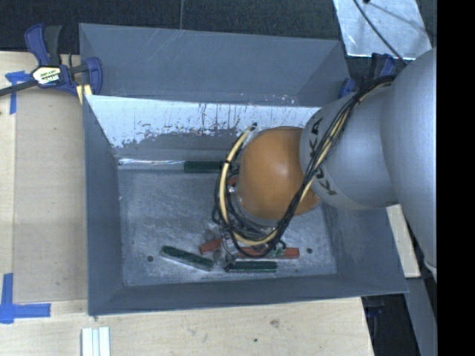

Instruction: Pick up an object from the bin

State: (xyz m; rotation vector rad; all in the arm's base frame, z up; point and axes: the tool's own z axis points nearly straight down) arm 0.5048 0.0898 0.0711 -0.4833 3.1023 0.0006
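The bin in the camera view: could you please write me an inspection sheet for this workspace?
Surface: grey bin, floor scuffed, speckled.
Job's things: two dark green sticks, left stick and right stick, by the front wall; red piece beside them.
Clutter: dark bar at the back wall.
Gripper: gripper low over the front things.
Cables: yellow and black cables loop round the orange cover.
Surroundings: arm's grey body over the right wall.
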